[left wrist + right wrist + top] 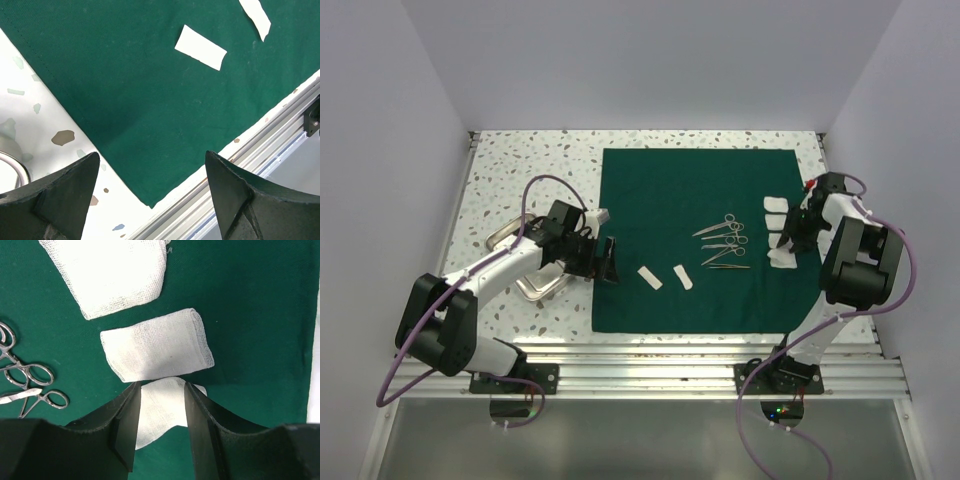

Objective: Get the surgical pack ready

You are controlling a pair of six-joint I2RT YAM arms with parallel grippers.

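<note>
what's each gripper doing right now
left gripper: open, empty
right gripper: jaws either side of a gauze pad; grip cannot be told

A white tabletop (510,170) flecked with grey and brown chips, ribbed aluminium rails (650,365) running left to right along its near edge, plain white walls (650,60) closing the left, far and right sides.
</note>
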